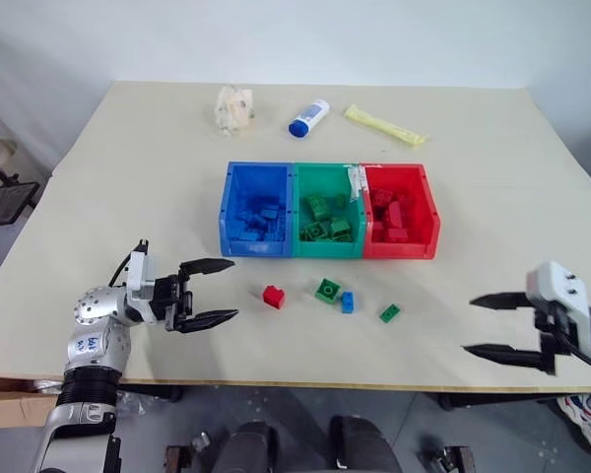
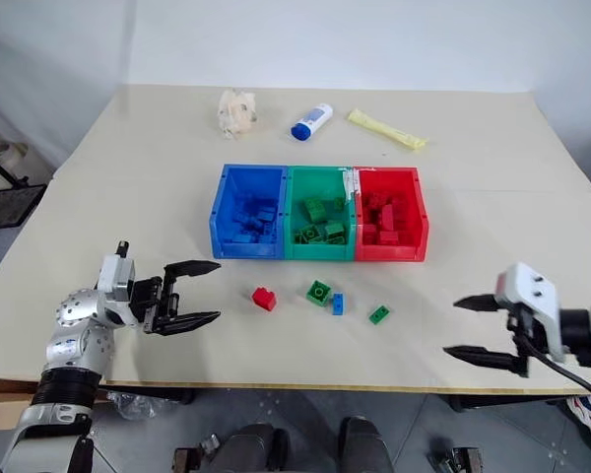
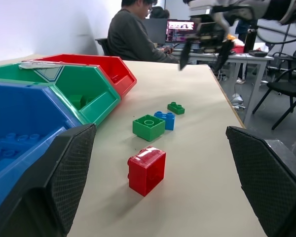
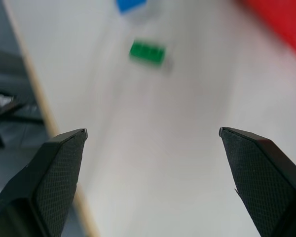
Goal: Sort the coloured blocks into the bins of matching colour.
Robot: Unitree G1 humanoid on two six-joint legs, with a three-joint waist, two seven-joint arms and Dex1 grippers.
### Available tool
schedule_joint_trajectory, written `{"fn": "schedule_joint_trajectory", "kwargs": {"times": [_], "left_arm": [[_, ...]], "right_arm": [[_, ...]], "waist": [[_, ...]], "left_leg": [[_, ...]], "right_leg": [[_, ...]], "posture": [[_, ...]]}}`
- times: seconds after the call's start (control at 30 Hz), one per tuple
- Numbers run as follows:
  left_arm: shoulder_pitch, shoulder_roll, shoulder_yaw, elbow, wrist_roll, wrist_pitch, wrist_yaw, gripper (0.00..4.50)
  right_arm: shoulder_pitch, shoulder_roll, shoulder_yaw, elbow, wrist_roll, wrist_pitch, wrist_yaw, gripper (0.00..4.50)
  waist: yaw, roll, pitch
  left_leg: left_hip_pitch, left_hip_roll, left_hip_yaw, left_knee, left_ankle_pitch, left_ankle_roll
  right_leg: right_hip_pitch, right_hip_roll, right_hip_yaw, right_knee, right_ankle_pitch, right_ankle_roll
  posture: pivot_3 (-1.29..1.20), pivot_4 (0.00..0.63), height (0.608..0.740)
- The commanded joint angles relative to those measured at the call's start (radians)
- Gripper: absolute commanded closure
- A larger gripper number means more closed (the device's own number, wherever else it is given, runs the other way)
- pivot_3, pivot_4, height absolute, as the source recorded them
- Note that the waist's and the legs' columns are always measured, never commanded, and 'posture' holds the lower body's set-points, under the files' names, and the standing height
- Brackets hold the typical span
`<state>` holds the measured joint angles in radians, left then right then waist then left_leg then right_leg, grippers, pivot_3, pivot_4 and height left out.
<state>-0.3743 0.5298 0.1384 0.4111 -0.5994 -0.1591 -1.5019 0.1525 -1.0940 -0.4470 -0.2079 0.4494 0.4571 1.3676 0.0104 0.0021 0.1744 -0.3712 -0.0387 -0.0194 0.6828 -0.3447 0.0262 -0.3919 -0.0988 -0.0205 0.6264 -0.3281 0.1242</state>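
Three bins stand in a row mid-table: blue point(image 1: 254, 244), green point(image 1: 325, 247) and red point(image 1: 401, 247), each holding several blocks of its own colour. In front of them lie loose blocks: a red one point(image 1: 273, 297), a green one point(image 1: 327, 290), a blue one point(image 1: 348, 302) and a small flat green one point(image 1: 389, 313). My left gripper point(image 1: 235, 289) hangs open just left of the red block point(image 3: 146, 170), pointing along the row with nothing between its fingers. At the table's front right edge my right gripper point(image 1: 468, 325) is open and empty, right of the small green block point(image 4: 147, 52).
At the back of the table lie a crumpled pale wrapper point(image 1: 233, 108), a white bottle with a blue cap point(image 1: 308, 117) and a yellow packet point(image 1: 385, 125). A person point(image 3: 133, 34) sits at a desk beyond the table's right side.
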Motion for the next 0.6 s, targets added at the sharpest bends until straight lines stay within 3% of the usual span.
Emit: {"fn": "schedule_joint_trajectory", "kwargs": {"times": [0.03, 0.23, 0.43, 0.6], "left_arm": [[-0.012, 0.02, 0.008, 0.015, -0.007, -0.041, -0.111, 0.0], [-0.01, 0.024, -0.011, 0.022, -0.005, -0.058, -0.112, 0.0], [0.036, 0.043, -0.05, -0.036, 0.032, -0.075, -0.092, 0.0], [0.071, 0.059, -0.068, -0.074, 0.063, -0.101, -0.059, 0.0]], "right_arm": [[0.037, -0.025, -0.076, -0.045, 0.015, -0.012, 0.028, 0.01], [-0.062, -0.001, 0.058, -0.123, 0.029, 0.025, -0.037, 0.01], [-0.309, 0.146, 0.322, -0.082, -0.046, -0.001, -0.168, 0.01], [-0.372, 0.209, 0.442, 0.001, -0.113, -0.076, -0.171, 0.01]], "waist": [[-0.002, 0.0, 0.0], [-0.011, 0.0, 0.0], [-0.012, 0.0, 0.0], [-0.005, 0.0, 0.0]], "left_leg": [[0.0, 0.0, 0.0, 0.0, 0.0, 0.0], [0.0, 0.0, 0.0, 0.0, 0.0, 0.0], [0.0, 0.0, 0.0, 0.0, 0.0, 0.0], [-0.001, 0.0, -0.001, -0.001, 0.0, 0.0]], "right_leg": [[0.0, 0.0, 0.0, 0.0, 0.0, 0.0], [0.0, 0.0, 0.0, 0.0, 0.0, 0.0], [-0.001, 0.0, 0.0, 0.0, 0.0, 0.0], [-0.001, -0.001, -0.001, 0.0, 0.0, 0.0]], "posture": [[0.0, 0.15, 0.74], [0.0, 0.15, 0.74], [0.0, 0.15, 0.74], [0.0, 0.15, 0.74]]}}
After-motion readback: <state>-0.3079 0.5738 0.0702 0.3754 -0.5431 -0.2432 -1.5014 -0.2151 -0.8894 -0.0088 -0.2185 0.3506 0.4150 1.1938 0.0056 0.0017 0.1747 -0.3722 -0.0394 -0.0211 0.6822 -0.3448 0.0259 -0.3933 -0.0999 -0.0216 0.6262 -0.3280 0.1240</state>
